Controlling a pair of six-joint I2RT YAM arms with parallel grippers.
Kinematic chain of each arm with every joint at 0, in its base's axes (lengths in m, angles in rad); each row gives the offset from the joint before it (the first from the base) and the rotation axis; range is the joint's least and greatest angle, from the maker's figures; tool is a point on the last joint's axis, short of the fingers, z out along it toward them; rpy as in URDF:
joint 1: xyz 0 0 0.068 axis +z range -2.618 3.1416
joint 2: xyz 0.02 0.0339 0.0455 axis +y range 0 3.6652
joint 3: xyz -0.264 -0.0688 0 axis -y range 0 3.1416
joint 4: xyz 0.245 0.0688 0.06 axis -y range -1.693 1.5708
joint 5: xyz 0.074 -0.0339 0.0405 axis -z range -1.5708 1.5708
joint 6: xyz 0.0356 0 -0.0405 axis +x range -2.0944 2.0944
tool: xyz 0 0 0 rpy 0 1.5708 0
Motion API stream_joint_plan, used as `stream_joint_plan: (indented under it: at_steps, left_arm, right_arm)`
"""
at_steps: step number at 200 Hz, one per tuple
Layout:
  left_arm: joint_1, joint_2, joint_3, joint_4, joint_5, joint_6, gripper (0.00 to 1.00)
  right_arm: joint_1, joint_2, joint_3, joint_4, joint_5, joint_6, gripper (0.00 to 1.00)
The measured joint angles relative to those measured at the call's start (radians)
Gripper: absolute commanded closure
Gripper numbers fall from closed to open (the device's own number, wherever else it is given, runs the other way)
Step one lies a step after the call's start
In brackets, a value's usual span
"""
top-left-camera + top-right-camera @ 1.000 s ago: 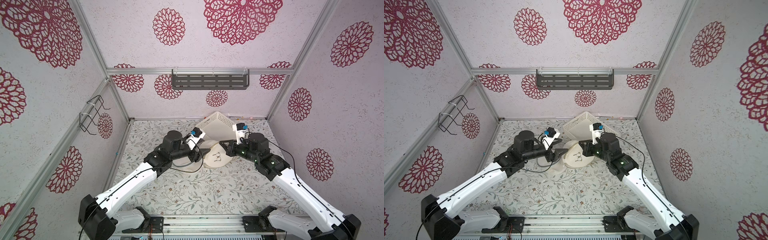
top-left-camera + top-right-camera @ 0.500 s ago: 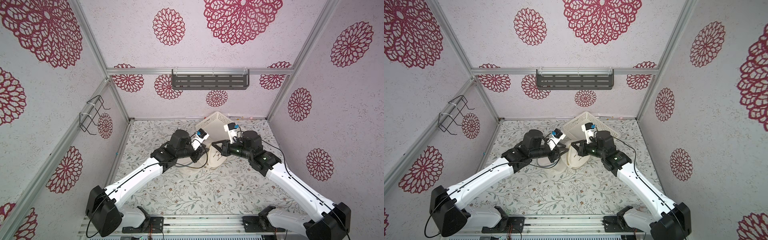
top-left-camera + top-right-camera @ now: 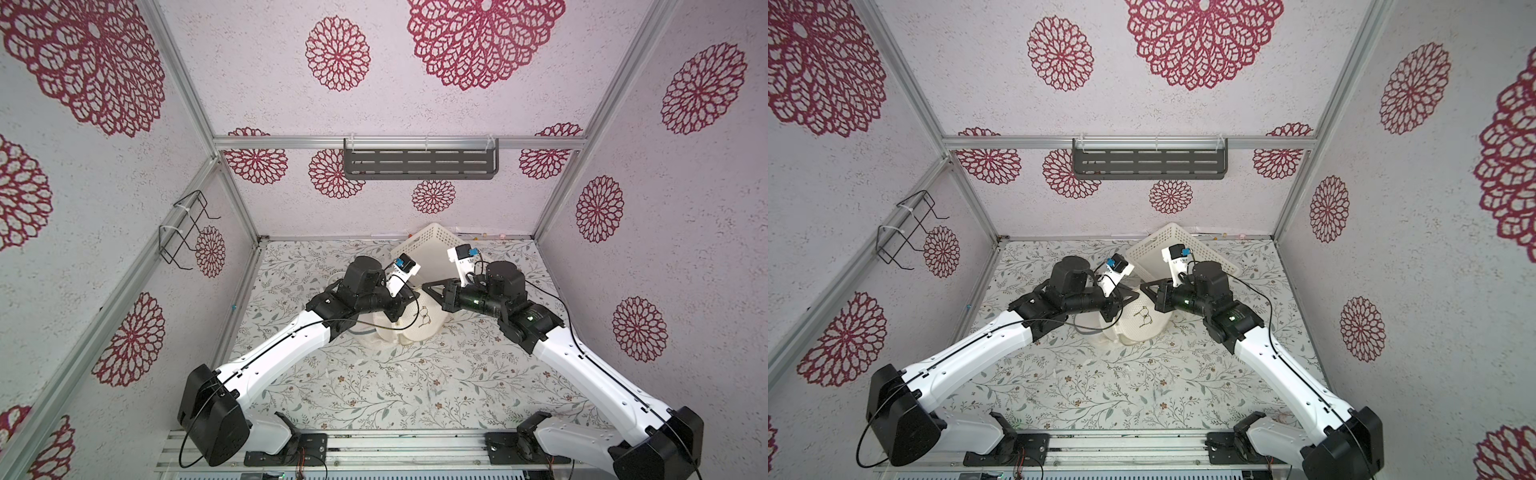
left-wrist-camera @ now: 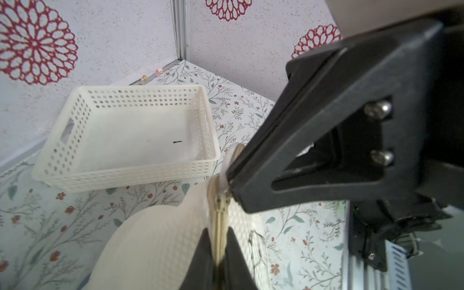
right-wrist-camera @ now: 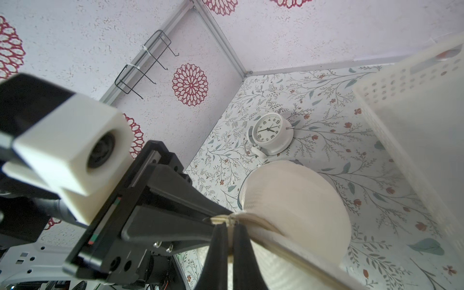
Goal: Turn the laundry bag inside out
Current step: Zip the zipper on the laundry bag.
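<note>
Since a second ago the left jaws have moved in toward the right jaws and shut. Both pairs now pinch the zipper edge [image 4: 221,221] of the white mesh laundry bag [image 3: 420,329], which hangs from them over the floral table [image 3: 374,386], just in front of a white basket [image 3: 432,248].

Both top views look down from high overhead; both wrist views sit close, sharing the laundry bag [image 4: 155,241].
</note>
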Motion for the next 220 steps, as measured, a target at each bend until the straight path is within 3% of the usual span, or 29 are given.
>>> stream_joint_plan:
  at_steps: [50,81,109,117,147,160,180,220]
  left_arm:
    - [-0.002,-0.009,-0.018,0.053,0.005,-0.004,1.00]
    - [-0.002,-0.084,-0.140,0.190,-0.013,-0.046,1.00]
    - [-0.004,-0.118,-0.212,0.299,-0.024,-0.092,1.00]
    - [-0.004,-0.119,-0.222,0.316,-0.026,-0.099,0.94]
    - [-0.004,-0.114,-0.224,0.315,-0.045,-0.089,0.51]
    - [-0.004,-0.103,-0.197,0.271,-0.060,-0.071,0.41]
    - [-0.004,-0.085,-0.157,0.190,-0.100,-0.035,0.35]
    - [-0.004,-0.056,-0.099,0.075,-0.112,0.029,0.33]
  right_arm:
    - [-0.071,-0.071,-0.028,-0.065,0.103,0.087,1.00]
    - [-0.156,-0.154,-0.132,-0.093,0.124,0.156,1.00]
    - [-0.168,-0.163,-0.157,-0.105,0.124,0.187,1.00]
    - [-0.169,-0.161,-0.154,-0.105,0.124,0.191,1.00]
    - [-0.174,-0.129,-0.100,-0.115,0.118,0.177,1.00]
    - [-0.177,-0.111,-0.061,-0.122,0.111,0.155,1.00]
    - [-0.178,-0.087,-0.010,-0.137,0.087,0.112,1.00]
    - [-0.175,-0.038,0.055,-0.178,0.019,0.021,1.00]
